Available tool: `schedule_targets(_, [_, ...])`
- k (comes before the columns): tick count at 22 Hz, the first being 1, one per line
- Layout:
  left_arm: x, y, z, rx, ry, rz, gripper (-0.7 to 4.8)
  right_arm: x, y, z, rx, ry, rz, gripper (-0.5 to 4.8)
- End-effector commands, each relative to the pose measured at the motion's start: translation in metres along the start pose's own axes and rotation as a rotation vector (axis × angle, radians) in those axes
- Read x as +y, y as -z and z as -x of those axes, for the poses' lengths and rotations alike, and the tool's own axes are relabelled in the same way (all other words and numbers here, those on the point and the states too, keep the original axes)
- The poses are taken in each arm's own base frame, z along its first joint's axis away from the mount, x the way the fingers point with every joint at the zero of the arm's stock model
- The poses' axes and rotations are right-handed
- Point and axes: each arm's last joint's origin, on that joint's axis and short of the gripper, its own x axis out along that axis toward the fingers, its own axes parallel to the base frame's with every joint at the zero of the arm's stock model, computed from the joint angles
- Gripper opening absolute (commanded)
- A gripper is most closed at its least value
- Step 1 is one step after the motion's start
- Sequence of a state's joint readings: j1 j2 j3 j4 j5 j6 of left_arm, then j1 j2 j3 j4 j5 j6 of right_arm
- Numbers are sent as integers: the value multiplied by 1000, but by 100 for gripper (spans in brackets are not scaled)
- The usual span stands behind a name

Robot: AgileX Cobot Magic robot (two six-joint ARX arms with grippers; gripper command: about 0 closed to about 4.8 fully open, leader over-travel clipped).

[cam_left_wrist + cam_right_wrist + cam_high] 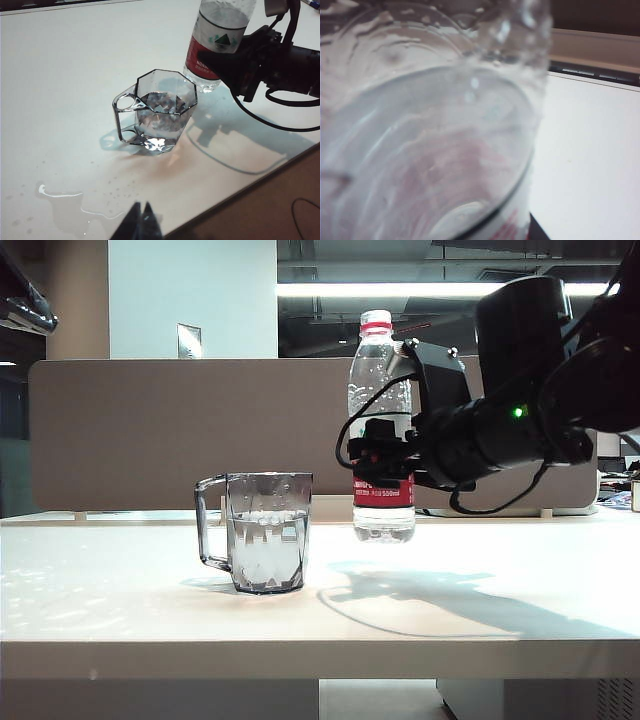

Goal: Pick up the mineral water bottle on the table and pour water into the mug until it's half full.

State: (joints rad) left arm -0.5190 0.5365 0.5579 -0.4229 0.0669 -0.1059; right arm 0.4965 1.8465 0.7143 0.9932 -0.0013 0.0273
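While my right gripper point(385, 465) clamps the upright mineral water bottle point(381, 380) right of centre, the mug point(262, 530) sits lower left; my left gripper point(141, 220), fingers together, idles at the left wrist view's bottom.

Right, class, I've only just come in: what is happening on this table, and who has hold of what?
The right gripper is clamped on the mineral water bottle at its label, holding it upright beside the mug on the table. The bottle's base is in the air above the tabletop. The mug already holds water, roughly half full. The left gripper waits near the table's front edge, shut and empty, by a spilled puddle.
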Motion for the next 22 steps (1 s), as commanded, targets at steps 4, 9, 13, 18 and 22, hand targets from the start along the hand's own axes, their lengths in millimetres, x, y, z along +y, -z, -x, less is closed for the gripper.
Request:
schedule_targets(4, [0,-2,1,-18,2,-2,-5,2,16,0,-30,-34,-52,263])
schedule_targets(9, [0,-2,1,-18,2,-2,-5,3,33,11,8,-32,-51,264])
schedule_targets(13, [0,-2,1,-18,2,-2,-5,3,36,12,28,-32,-51,295])
schedule_targets(18, [0,-2,1,-18,2,-2,-5,3,36,12,29,-31,-51,431])
schedule_targets(22, [0,-2,1,-18,2,-2,-5,3,37,14,30,-25,-50,479])
